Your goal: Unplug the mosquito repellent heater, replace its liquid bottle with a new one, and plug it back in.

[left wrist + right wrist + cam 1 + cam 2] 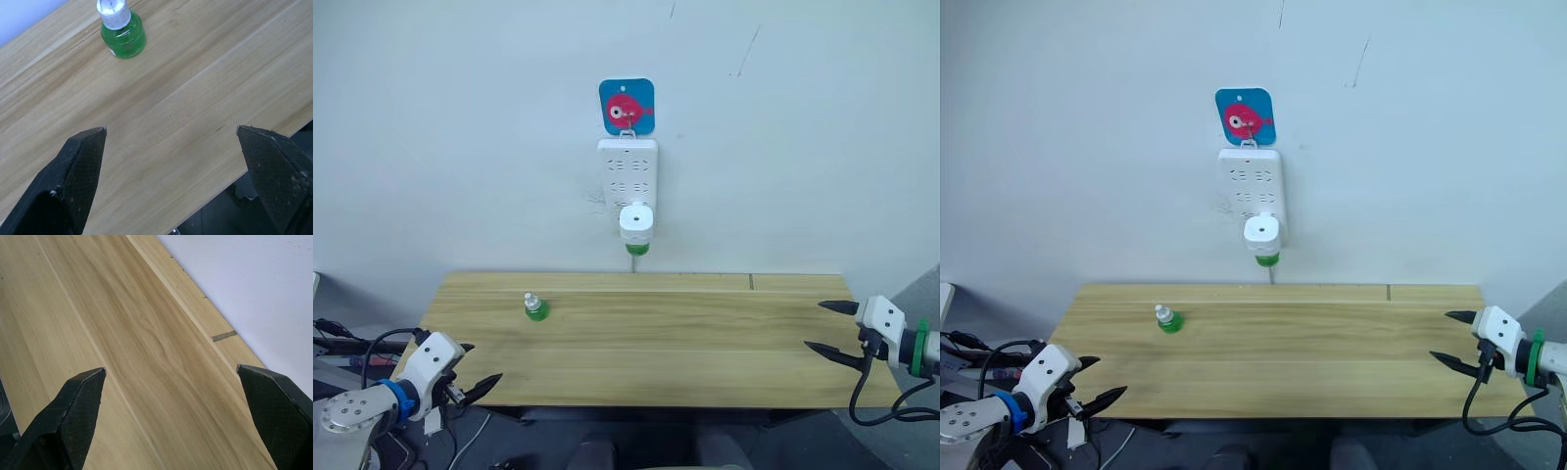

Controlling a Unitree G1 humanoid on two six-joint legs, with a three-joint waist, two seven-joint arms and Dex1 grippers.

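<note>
Right now the long, light wooden table (646, 338) fills the lower middle of the frame, with nothing on it but one little bottle. Above its far edge, at the upper middle of the frame, a big white power strip (627, 174) hangs on the pale wall under a blue square hook with a pink fish (626, 106). The small white rounded mosquito repellent heater (636, 222) is plugged into the bottom of that strip, and its old green liquid bottle (636, 248) hangs under it.

The heater looks light, hard and smooth, so it may slip. I think the best place to hold it is by its two sides, then pull straight out from the wall.

The small new green glass-like bottle with a white cap (535, 307) stands at the left middle of the table. It looks light and easy to tip over.

The left tool (476, 389) sits low at the lower left, off the near table edge, fingers spread wide and holding nothing. The right tool (826, 326) is at the right edge of the table, pointing inward, also wide apart and empty.
</note>
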